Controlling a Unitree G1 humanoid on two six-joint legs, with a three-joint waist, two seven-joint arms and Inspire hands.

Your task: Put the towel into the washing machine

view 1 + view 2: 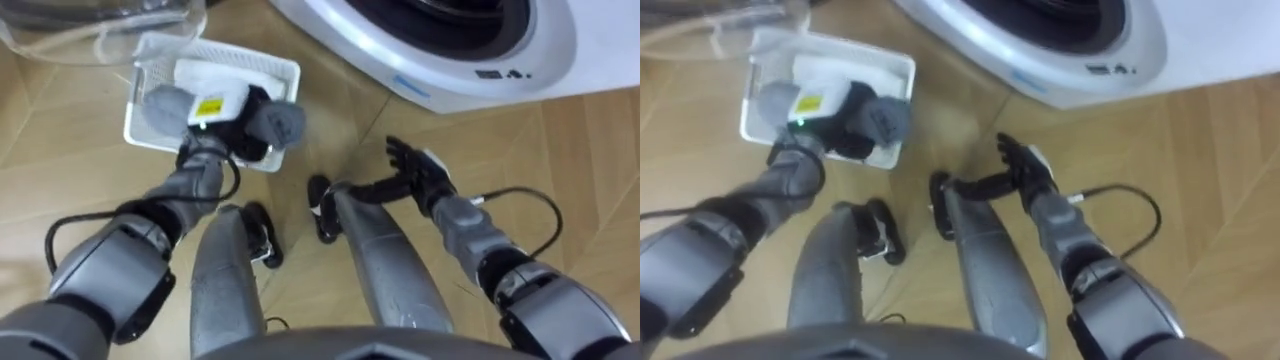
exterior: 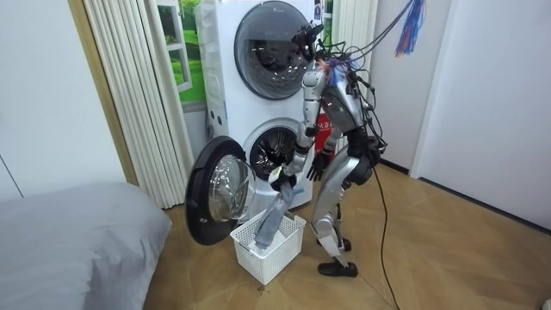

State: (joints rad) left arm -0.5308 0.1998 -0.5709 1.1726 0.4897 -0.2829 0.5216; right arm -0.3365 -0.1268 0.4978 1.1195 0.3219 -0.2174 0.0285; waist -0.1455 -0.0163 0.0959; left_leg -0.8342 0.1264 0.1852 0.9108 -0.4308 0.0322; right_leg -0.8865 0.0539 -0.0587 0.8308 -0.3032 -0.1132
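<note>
A grey towel (image 1: 277, 122) is bunched in my left hand (image 1: 232, 126), whose fingers are curled round it, just over the white laundry basket (image 1: 288, 72). In the room view the towel (image 2: 272, 222) hangs from that hand (image 2: 281, 178) down into the basket (image 2: 269, 257). More pale laundry lies inside the basket. The washing machine (image 1: 450, 62) stands ahead to the right with its drum (image 2: 265, 151) exposed and its round door (image 2: 215, 196) swung wide. My right hand (image 1: 416, 166) hovers with fingers spread and empty, above my right knee and below the machine's front.
I stand bent forward before a stacked washer and dryer (image 2: 274, 39). The door's glass (image 1: 100, 25) reaches over the basket's far side. A bed (image 2: 77, 241) is at the room view's left, a ribbed curtain (image 2: 142, 95) behind the door. Wooden floor lies around my feet.
</note>
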